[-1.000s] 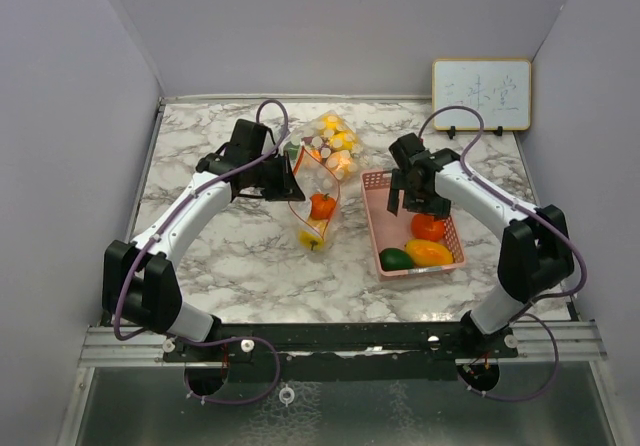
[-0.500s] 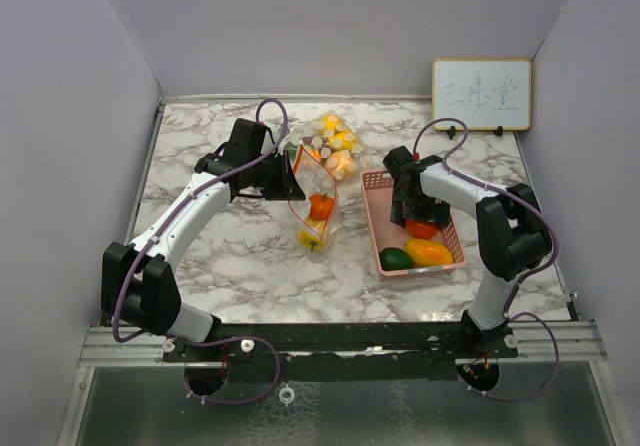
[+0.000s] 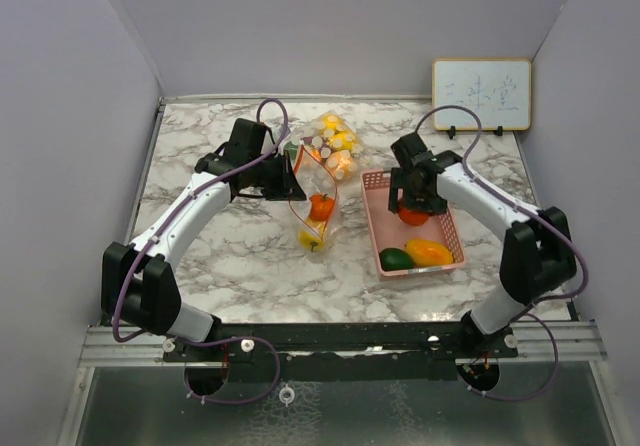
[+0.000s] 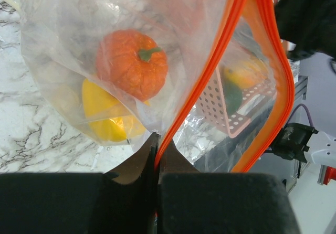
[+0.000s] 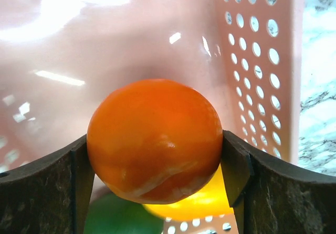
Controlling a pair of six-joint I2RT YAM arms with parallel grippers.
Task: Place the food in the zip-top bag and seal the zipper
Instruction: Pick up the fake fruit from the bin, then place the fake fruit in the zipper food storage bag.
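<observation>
Orange fruit (image 5: 155,139): glossy, smooth
Bag (image 4: 63,24): clear, crinkly plastic film
Basket (image 5: 252,61): shiny pink perforated plastic
My right fingers (image 5: 37,192): matt, dark

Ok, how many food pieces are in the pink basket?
3: orange one in the right gripper at the middle of the basket, green one and yellow one at its near end. More may be hidden.

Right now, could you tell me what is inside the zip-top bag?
An orange pumpkin lies against a yellow fruit; wrinkles and glare in the bag may hide more.
</observation>
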